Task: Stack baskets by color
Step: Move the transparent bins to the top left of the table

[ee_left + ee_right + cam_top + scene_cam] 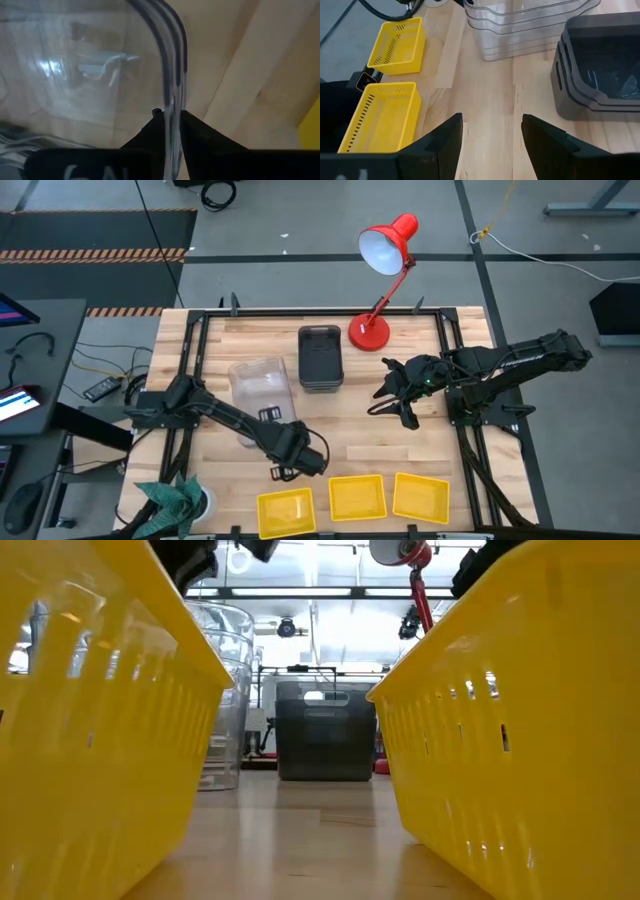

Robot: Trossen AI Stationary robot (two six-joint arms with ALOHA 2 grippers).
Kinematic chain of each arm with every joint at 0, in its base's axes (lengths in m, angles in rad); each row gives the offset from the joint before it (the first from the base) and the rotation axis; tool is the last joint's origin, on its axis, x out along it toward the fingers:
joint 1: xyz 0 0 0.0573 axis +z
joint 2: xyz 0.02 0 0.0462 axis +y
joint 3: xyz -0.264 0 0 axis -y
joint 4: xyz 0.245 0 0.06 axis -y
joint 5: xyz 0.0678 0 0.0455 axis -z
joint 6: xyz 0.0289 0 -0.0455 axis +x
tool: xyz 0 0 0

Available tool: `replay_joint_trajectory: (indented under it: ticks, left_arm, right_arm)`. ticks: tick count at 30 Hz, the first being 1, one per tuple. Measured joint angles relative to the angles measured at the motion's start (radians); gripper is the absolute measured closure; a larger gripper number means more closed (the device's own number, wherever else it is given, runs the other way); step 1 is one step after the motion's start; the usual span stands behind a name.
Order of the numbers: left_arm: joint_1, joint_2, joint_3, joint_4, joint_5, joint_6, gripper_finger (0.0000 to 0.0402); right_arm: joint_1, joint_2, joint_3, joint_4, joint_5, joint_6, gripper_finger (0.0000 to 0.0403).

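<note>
**Left arm on clear basket, yellows still unstacked**

Left gripper [170,114]: fingers narrow, pinched on the rim wall of a clear basket [90,65]. The rim runs straight between the pads. Right gripper [491,131]: partly open, holding nothing, hovering over bare table [400,445] near the red lamp's [385,260] base.

Step in hand, my read: finishing or adjusting the clear stack. The clear baskets [258,385] sit just beside the dark grey stack [320,358], mid-table toward the far side. The three yellow baskets [357,497] lie in a row at the near edge, each apart, none nested.

Next move probably: let go of the clear rim without dragging it, then start nesting the yellows. The thin clear wall will likely flex under a pinch.

View differences:
- Left wrist view alone shows the pinch; from above the gripper's contact isn't readable.
- Right wrist view shows layered rims on both the clear and grey stacks, so they're nested.
- Low view is mostly blocked by two yellow walls.
</note>
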Motion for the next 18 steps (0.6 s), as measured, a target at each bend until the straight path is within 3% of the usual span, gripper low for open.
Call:
replay_joint_trajectory:
  ticks: [10, 18]
  left_arm:
    - [0.013, -0.053, -0.095, -0.003, -0.048, 0.076, 0.035]
    - [0.013, -0.202, -0.243, 0.016, -0.096, 0.086, 0.0347]
  right_arm:
    - [0.02, 0.001, 0.0, 0.01, 0.0, 0.0, 0.0194]
    - [0.034, 0.001, 0.0, 0.018, 0.0, 0.003, 0.0194]
